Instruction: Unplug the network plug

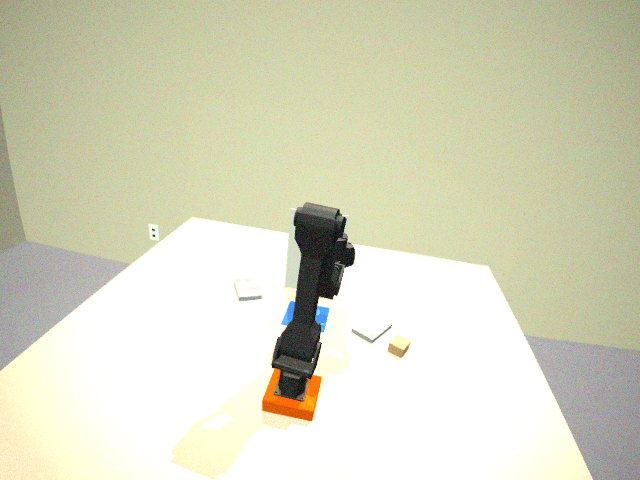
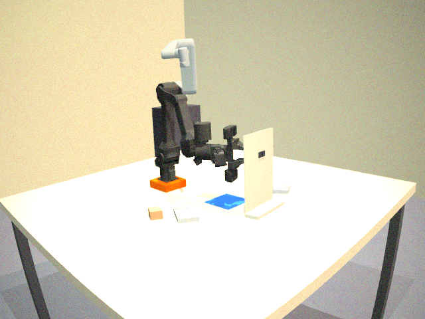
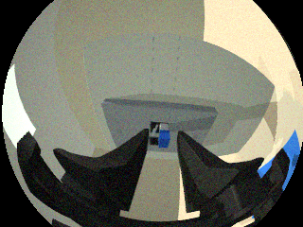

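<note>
Panel (image 1: 292, 258) (image 2: 258, 181) (image 3: 177, 66): no lettering legible, perhaps too blurred.
</note>
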Controlling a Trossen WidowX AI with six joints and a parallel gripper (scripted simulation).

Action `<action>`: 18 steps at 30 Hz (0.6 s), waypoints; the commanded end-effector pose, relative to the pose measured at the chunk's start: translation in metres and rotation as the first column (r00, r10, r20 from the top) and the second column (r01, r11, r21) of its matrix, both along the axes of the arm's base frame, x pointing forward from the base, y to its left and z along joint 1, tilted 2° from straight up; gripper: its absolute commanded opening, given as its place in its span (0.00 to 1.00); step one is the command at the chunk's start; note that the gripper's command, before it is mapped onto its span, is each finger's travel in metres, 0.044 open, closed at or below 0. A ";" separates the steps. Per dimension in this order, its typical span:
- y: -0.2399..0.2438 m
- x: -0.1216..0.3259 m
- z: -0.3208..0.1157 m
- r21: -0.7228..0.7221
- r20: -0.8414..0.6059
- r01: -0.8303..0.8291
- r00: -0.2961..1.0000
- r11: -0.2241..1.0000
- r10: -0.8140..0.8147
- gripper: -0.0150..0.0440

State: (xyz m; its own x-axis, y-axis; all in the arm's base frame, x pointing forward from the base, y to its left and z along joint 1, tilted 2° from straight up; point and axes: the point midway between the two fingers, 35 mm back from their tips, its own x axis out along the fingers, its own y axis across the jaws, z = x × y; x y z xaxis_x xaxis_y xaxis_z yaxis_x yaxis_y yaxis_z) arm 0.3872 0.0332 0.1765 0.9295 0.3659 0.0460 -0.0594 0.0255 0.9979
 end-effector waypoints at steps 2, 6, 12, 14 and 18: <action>-0.001 0.001 0.001 0.001 0.004 0.006 1.000 1.000 -0.006 0.44; -0.001 0.001 0.001 0.001 0.004 0.006 1.000 1.000 -0.006 0.39; -0.001 0.001 0.001 0.001 0.004 0.006 1.000 1.000 -0.006 0.33; -0.001 0.001 0.001 0.001 0.004 0.006 1.000 1.000 -0.006 0.30; -0.001 0.001 0.001 0.001 0.004 0.006 1.000 1.000 -0.006 0.26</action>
State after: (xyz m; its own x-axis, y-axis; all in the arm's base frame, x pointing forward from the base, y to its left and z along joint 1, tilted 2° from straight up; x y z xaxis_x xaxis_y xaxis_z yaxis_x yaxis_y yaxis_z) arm 0.3877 0.0332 0.1777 0.9293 0.3659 0.0506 -0.0645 0.0260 0.9976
